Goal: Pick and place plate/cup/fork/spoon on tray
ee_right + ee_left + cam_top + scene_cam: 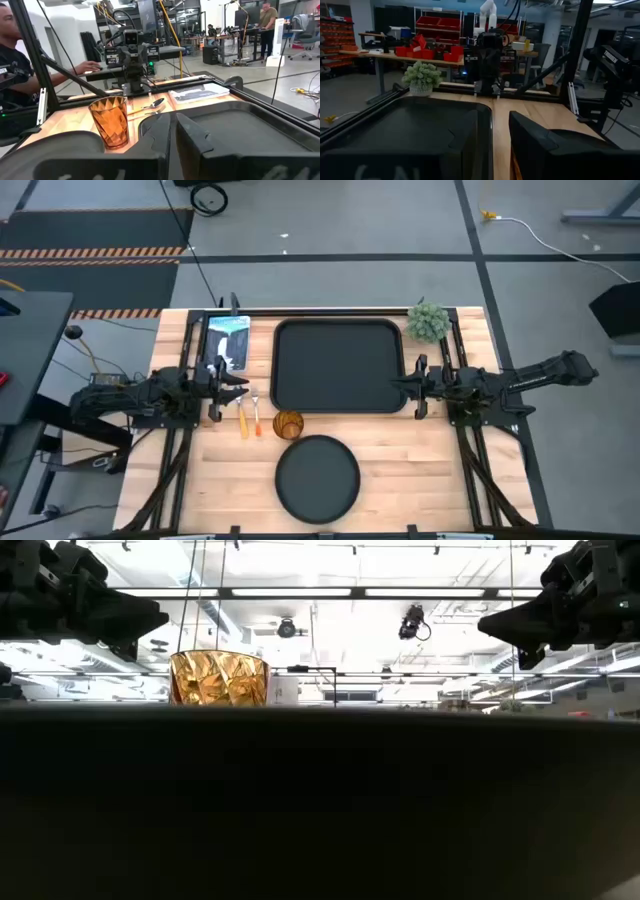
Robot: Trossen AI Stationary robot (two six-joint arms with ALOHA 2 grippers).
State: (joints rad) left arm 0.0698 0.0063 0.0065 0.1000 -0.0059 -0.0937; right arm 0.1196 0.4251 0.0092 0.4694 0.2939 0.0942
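The black tray [340,366] lies at the table's middle, toward the far side. The round black plate [317,477] lies near the front edge. The amber cup [288,425] stands upright between them and also shows in the right wrist view [111,121]. The spoon [243,420] and the fork [257,418] lie side by side left of the cup. My left gripper [245,386] hovers open over the cutlery's far ends, touching nothing. My right gripper [393,385] hovers nearly closed over the tray's right edge, empty.
A small green potted plant [428,321] stands at the tray's far right corner. A booklet [227,340] lies left of the tray at the far side. A person sits beyond the table's left side [12,45]. Bare wood shows right of the plate.
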